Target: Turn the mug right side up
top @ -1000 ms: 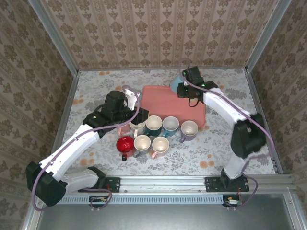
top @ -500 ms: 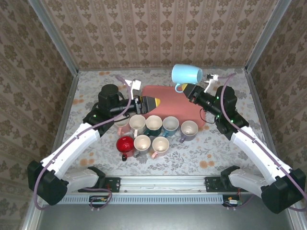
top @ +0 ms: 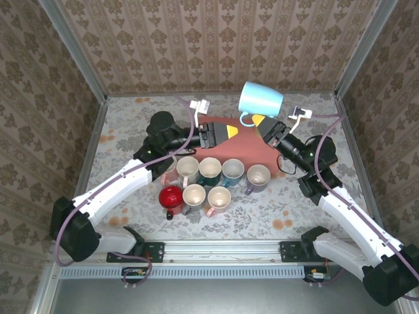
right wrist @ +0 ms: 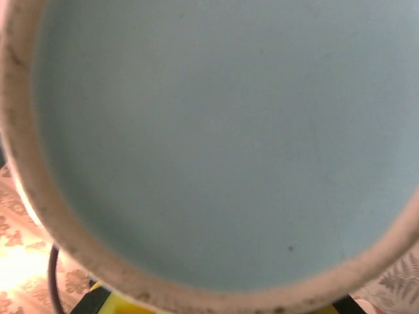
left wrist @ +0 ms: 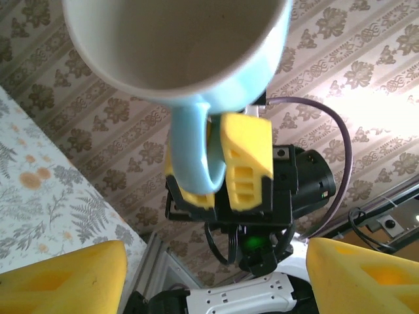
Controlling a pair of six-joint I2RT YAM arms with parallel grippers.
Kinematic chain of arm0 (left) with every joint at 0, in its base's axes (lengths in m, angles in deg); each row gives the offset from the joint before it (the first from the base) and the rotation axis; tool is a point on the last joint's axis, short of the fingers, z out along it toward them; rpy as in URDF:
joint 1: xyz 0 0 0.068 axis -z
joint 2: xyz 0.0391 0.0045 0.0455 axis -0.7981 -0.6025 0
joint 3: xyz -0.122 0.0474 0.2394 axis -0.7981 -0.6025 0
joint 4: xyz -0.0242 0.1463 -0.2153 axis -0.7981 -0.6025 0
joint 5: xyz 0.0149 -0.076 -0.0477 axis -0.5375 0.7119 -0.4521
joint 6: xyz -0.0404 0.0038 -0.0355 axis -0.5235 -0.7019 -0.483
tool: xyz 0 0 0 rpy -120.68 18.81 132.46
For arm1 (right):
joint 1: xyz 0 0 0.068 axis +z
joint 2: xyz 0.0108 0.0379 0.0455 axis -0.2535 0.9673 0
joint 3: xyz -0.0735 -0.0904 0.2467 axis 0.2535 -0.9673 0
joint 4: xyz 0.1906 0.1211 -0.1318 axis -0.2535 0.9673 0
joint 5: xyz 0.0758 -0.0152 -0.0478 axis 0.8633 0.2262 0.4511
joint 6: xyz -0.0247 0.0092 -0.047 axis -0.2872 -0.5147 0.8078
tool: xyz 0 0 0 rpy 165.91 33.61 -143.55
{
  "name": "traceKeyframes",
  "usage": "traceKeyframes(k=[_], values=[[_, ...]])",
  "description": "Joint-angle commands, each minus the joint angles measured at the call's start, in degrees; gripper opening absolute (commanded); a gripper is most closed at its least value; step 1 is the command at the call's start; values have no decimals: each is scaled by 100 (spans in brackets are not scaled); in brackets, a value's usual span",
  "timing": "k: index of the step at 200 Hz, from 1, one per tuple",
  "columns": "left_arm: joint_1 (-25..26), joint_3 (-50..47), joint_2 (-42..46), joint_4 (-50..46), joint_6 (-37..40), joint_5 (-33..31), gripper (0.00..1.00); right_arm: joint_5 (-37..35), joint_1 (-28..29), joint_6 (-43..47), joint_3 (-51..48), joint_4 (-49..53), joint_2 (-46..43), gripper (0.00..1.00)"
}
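The right gripper's yellow fingers (left wrist: 245,163) are clamped from both sides on the looped handle (left wrist: 192,147) of the light blue ceramic mug (top: 260,100), one pad on each flank of the loop, as the left wrist view shows. The right gripper (top: 263,122) holds the mug up in the air, off the table, above the far edge of the flat pink rectangular mat (top: 245,149). The mug is tilted, its white-lined mouth (left wrist: 177,39) turned toward the left arm and its handle on the lower side. In the right wrist view its pale blue base (right wrist: 216,144) with a rough whitish rim sits close to the lens. The left gripper (top: 232,132) hangs above the mat just beside the mug without touching it, its broad yellow fingers (left wrist: 65,275) spread wide apart with nothing between them. Nearer the arm bases, a cluster of other mugs stands on the floral-patterned table (top: 131,114): a cream one (top: 186,169), a teal one (top: 210,170), a blue one (top: 232,171), a lavender one (top: 258,175), and a red one (top: 171,196) in the front row.
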Motion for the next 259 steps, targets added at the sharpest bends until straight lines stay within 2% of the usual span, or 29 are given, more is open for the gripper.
traceKeyframes(k=[1,48,97,122,143,163,170,193,206,219,232,259], values=[[58,284,-128,280,-20,24,71,191,125,-50,13,-840,-224,0],[125,372,-297,266,32,-176,64,325,349,171,-68,-700,-347,0],[195,381,-476,606,-110,-70,24,216,477,410,-337,-516,-475,0],[231,340,-487,667,-122,-56,15,178,510,475,-413,-469,-476,0],[273,298,-505,849,-208,-55,0,128,549,567,-440,-385,-482,0],[276,272,-467,881,-220,-13,0,25,555,698,-434,-122,-527,1],[272,268,-425,833,-182,-24,0,-16,552,752,-422,-8,-554,6],[283,274,-145,105,344,-139,0,-237,550,1032,-308,619,-722,58],[277,267,115,-553,825,-370,0,-464,554,1233,-208,1166,-897,77],[296,263,386,-1171,1268,-646,0,-795,552,1484,-104,1748,-1126,86],[315,293,629,-1801,1677,-869,0,-1270,550,1742,14,2419,-1427,91],[510,456,995,-3253,2596,-1603,0,-2508,541,2450,434,4033,-1944,91]])
